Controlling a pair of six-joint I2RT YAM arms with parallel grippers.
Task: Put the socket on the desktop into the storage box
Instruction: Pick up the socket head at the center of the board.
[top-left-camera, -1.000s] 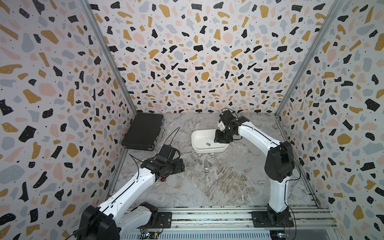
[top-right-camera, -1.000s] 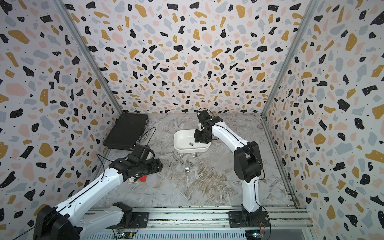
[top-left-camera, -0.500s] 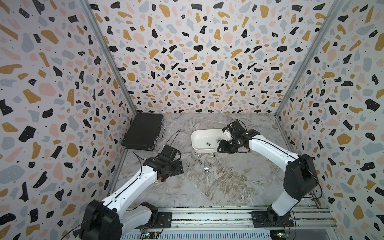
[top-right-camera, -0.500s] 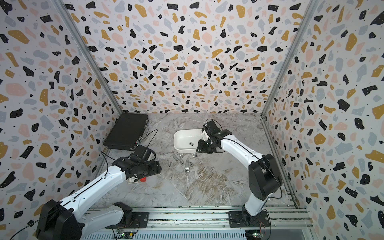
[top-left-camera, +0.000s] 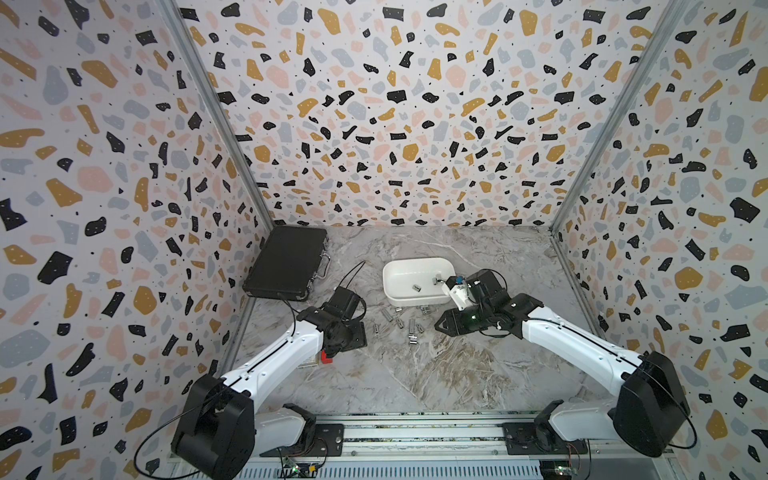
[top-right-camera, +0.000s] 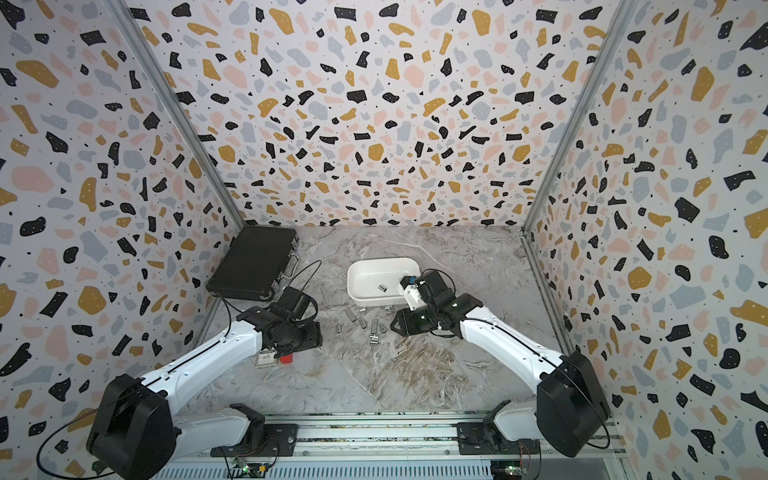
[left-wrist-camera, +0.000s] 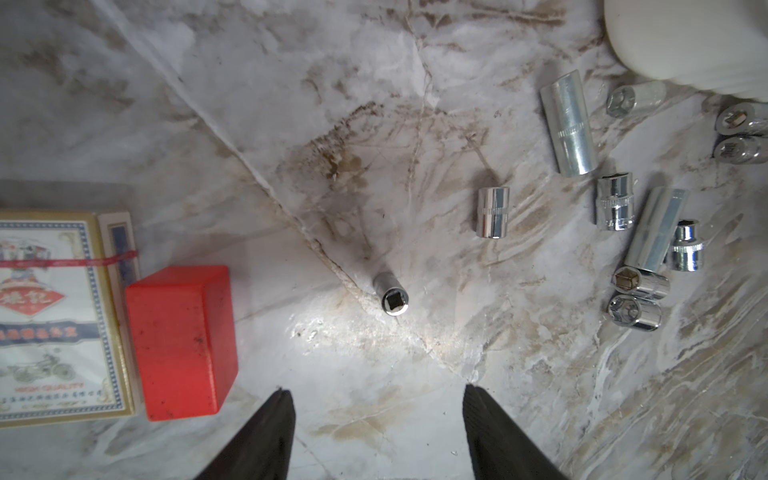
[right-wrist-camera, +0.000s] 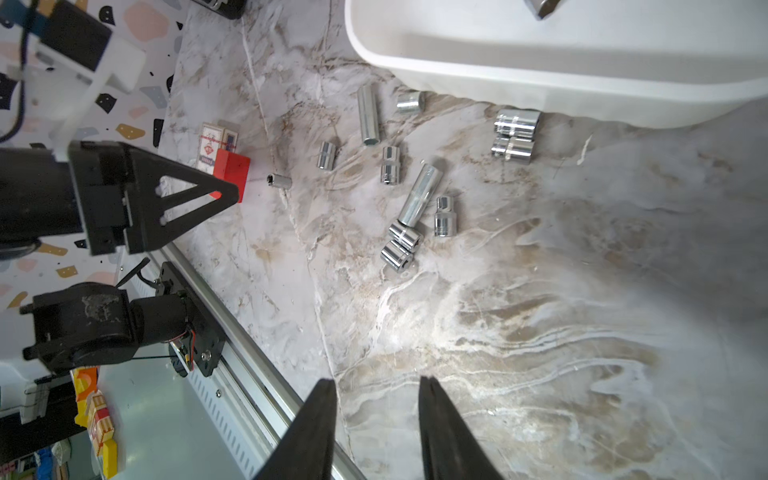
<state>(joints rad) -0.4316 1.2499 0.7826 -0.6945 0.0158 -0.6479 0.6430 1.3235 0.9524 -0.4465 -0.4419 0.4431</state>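
Marble desktop (top-left-camera: 436, 374), storage box (top-left-camera: 411, 300) holding two sockets (top-left-camera: 415, 286) — more loose beside it, left gripper (left-wrist-camera: 376, 388), right gripper (right-wrist-camera: 377, 379) both gaping, empty.

This is a robot test cell in a lab. Printed terrazzo walls (top-left-camera: 374, 124) close three sides like a booth, and bare aluminium posts (top-left-camera: 221, 124) join them at the back corners. The desktop (top-left-camera: 436, 374) is a marble-print sheet, seen in both top views. A slotted aluminium rail (top-left-camera: 415, 434) runs along its front edge. The left arm (top-left-camera: 274, 357) and the right arm (top-left-camera: 573, 345) are mounted on this rail, with loose cables (top-left-camera: 353, 270) and a small board (top-left-camera: 297, 469) showing a green light. In the right wrist view, a plain grey surface (right-wrist-camera: 166, 415) and stacked coloured clutter (right-wrist-camera: 99, 415) lie beyond the rail.
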